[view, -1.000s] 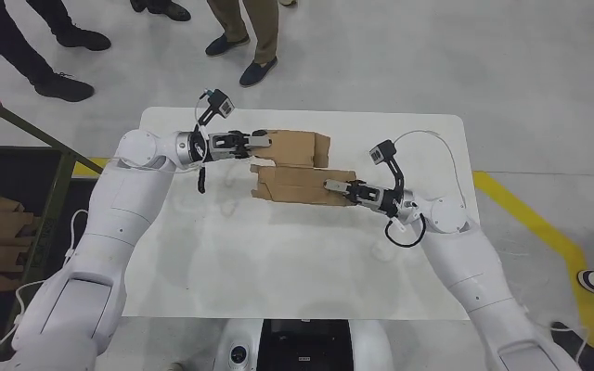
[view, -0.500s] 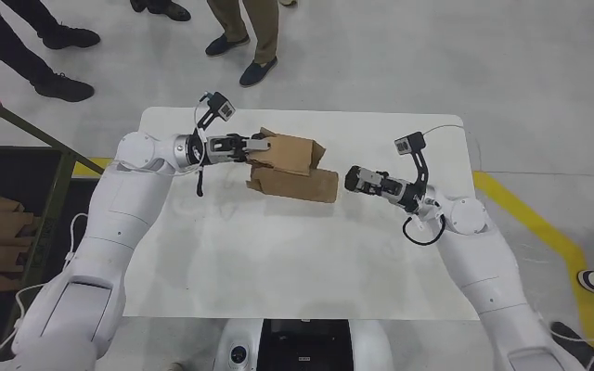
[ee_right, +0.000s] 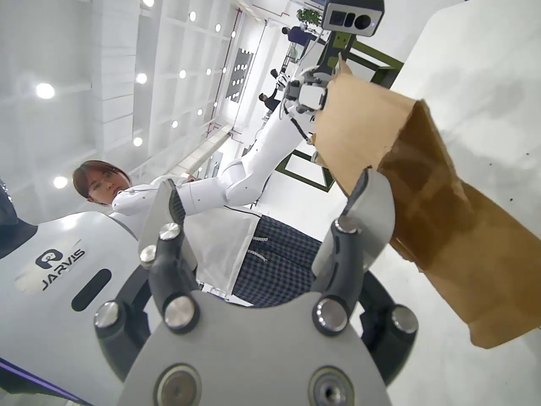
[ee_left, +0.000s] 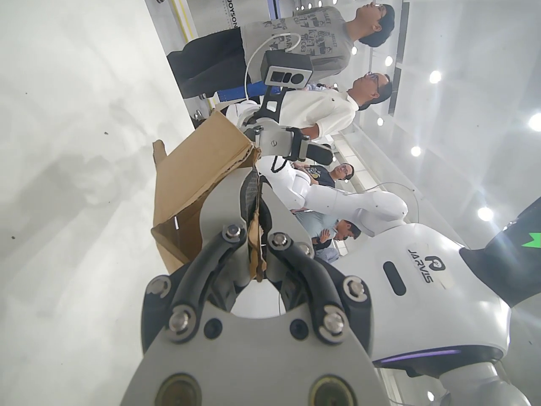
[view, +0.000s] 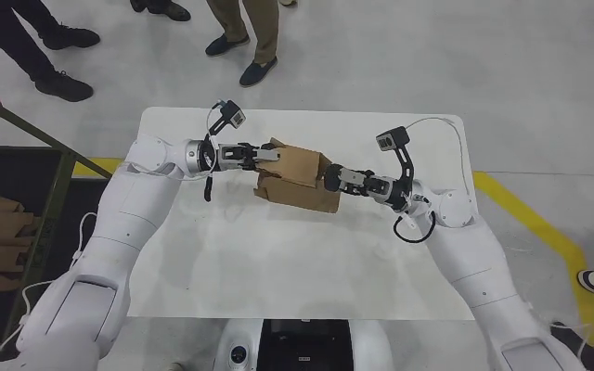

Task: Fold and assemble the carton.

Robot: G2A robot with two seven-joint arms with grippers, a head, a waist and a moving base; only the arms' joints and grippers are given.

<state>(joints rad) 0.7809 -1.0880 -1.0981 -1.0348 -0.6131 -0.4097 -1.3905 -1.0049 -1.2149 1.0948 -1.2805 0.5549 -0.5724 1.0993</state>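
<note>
A brown cardboard carton (view: pixel 299 176) is partly unfolded, held up off the white table (view: pixel 297 269) near its far middle. My left gripper (view: pixel 267 153) is shut on the carton's (ee_left: pixel 198 179) upper left edge; cardboard is pinched between its fingers (ee_left: pixel 249 196). My right gripper (view: pixel 332 176) is at the carton's right end, open, with one finger (ee_right: pixel 372 196) against the carton's (ee_right: pixel 422 209) flap and the other finger (ee_right: pixel 165 209) clear of it. In the left wrist view the right gripper (ee_left: pixel 296 149) shows beyond the carton.
The table's near half is bare white surface (view: pixel 278 269). A white cable (view: pixel 436 125) runs over the far right corner. Several people's legs and shoes (view: pixel 255 56) stand beyond the far edge. A dark frame (view: pixel 37 176) is at the left.
The right gripper let go of the carton, drew back to the right, then returned to its right end. The left gripper shifted right and the carton rose into a more opened shape.
</note>
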